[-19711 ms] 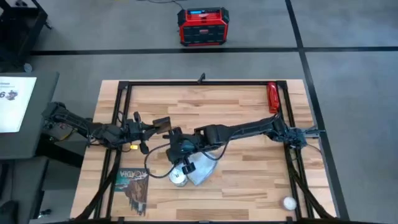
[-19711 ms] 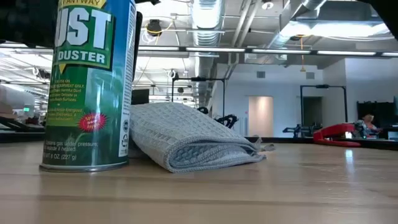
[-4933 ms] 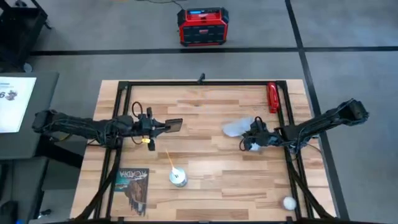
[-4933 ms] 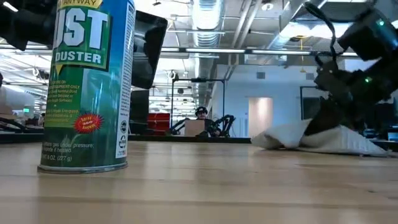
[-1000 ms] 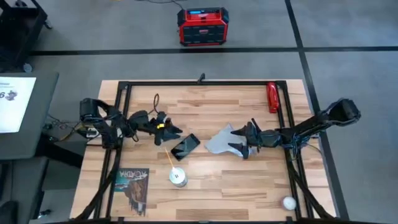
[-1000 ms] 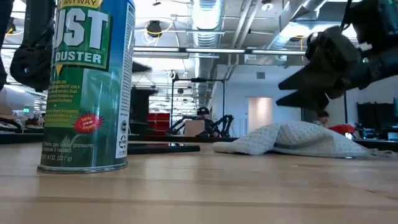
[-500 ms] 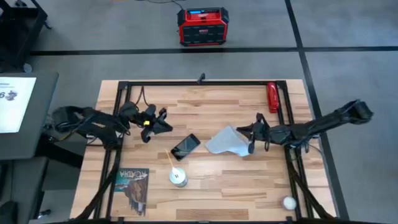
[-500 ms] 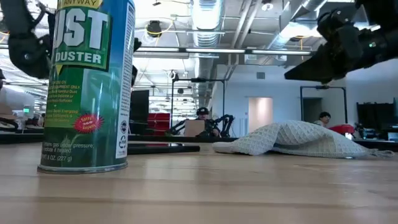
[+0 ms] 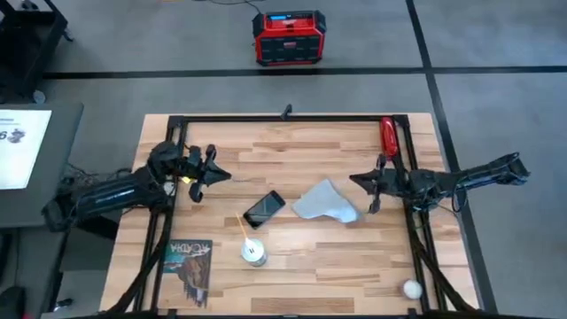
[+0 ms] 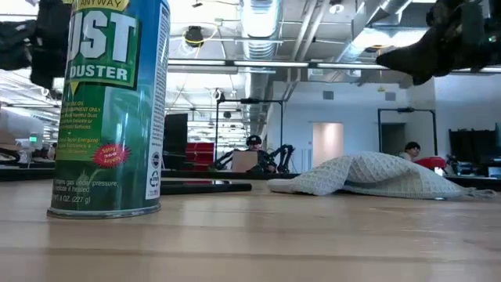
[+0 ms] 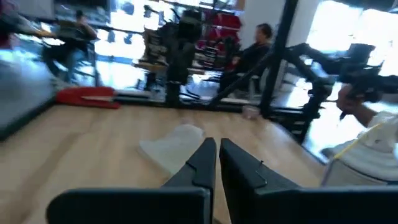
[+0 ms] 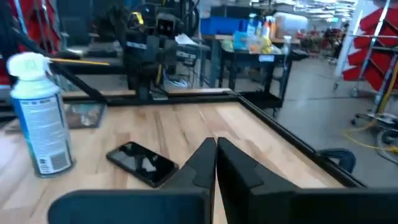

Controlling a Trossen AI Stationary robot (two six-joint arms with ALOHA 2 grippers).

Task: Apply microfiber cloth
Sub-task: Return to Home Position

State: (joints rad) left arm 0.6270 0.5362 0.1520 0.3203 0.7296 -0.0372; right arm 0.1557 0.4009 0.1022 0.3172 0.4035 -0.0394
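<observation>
Right tool (image 12: 215, 144): fingers together, holding nothing, raised off the tabletop (image 9: 292, 151) near its right rail. Left tool (image 11: 216, 146): likewise closed on nothing, raised near the left rail. Neither touches any item.

Microfiber cloth (image 9: 325, 203): lying loose on the tabletop, right of centre, between the two tools and nearer my right one. It sits in a crumpled, low mound, not spread flat. The low view shows a waffle weave and a folded ridge standing above the wood.

Handling, by my judgement: light, soft and floppy. It will drape and trail from whatever point I pinch, and it carries no risk of breakage. The weave should give the fingers good purchase. The raised ridge, or the edge facing my right tool, is the place to take hold. A flat-lying part would need the fingers pressed onto the wood.

Surroundings: black phone (image 9: 264, 208) flat on the tabletop just beside the cloth on its left, apart from it. Duster can (image 9: 253, 252) upright nearer the front edge, close to the phone. Dark printed booklet (image 9: 189, 266) at the front left corner, well apart from the cloth.

Assessment: with cloth and phone both released and my tools clear, the work appears finished, the arms being parked.
</observation>
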